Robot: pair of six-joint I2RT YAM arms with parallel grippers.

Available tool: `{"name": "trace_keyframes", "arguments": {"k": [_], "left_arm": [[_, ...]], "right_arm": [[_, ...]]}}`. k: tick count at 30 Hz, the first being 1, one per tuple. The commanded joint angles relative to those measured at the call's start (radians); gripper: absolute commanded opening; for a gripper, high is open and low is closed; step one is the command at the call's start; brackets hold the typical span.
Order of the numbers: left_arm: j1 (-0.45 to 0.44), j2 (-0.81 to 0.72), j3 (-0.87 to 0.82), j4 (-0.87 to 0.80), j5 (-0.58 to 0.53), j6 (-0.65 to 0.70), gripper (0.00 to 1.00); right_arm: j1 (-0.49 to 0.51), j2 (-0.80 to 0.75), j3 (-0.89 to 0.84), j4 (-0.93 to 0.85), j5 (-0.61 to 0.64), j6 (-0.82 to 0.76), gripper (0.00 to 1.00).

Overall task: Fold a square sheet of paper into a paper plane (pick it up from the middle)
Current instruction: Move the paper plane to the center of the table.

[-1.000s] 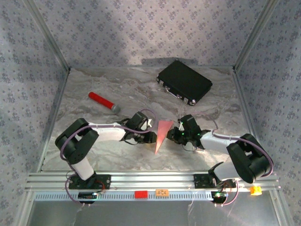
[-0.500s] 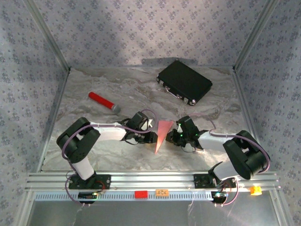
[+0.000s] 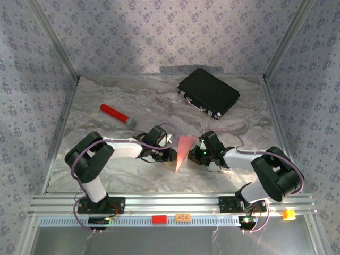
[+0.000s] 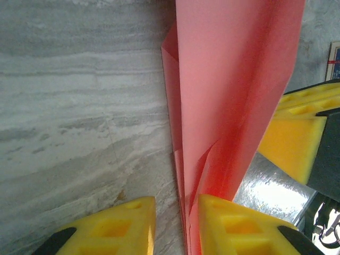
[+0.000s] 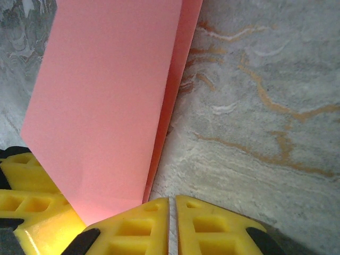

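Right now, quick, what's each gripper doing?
Left gripper: open, paper plane between its jaws.
Right gripper: shut; cannot tell whether it pinches the paper plane.

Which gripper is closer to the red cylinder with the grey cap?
Left. The left gripper is at the paper plane's left edge, on the same side as the red cylinder. The right gripper is across the plane at its right edge, farther away.

Soft even overhead light, faint table glare, close-range wrist blur
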Motion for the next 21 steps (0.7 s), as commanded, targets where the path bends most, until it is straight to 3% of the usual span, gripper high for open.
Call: {"name": "trace_keyframes", "arguments": {"k": [1,12,21], "left_arm": [[-0.007,0.027,0.021,0.021,0.026,0.014,0.26],[-0.009,0.015,0.013,0.043,0.031,0.008,0.29],[-0.018,0.028,0.025,0.039,0.034,0.009,0.25]], "right_arm": [[0.019,0.023,0.012,0.025,-0.027,0.011,0.13],[0.025,0.026,0.015,0.032,-0.029,0.009,0.12],[0.027,0.036,0.016,0.041,-0.034,0.011,0.12]]}}
